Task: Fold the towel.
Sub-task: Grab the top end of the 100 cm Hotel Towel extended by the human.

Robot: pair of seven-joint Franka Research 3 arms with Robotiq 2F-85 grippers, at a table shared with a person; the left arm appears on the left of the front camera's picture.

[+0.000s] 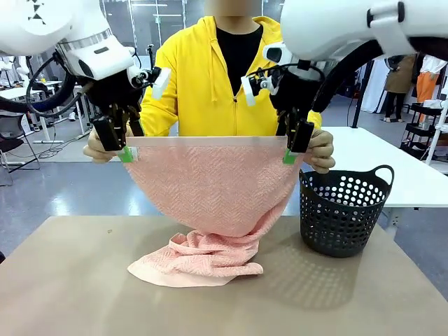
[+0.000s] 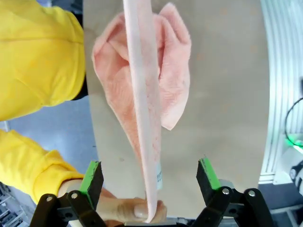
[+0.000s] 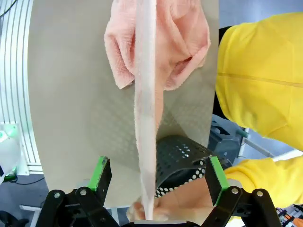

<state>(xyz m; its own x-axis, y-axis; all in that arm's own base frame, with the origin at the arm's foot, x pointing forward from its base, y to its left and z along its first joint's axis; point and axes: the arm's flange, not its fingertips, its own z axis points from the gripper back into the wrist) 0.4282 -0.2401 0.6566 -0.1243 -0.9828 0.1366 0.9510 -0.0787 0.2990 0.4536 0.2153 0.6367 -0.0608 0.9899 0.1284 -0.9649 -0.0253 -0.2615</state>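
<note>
The towel point(image 1: 210, 185) is held up just beside the dark basket point(image 1: 345, 210), its hem band stretched level between the person's hands point(image 1: 320, 149) above basket height, its lower end heaped on the table point(image 1: 70, 280) near the basket's foot. The left gripper point(image 1: 126, 150) and the right gripper point(image 1: 290, 152) are set at the top corners, fingers spread wide astride the hem, nothing clamped. A handover of the corners is judged to be in hand; next, both grippers must be closed on the hem.

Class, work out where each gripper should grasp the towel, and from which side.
Grip the towel's hem at its two top corners, from above. The person's hands hold that edge taut and level, a thin band the open left gripper and right gripper can straddle; lower down it bunches on the table.
</note>
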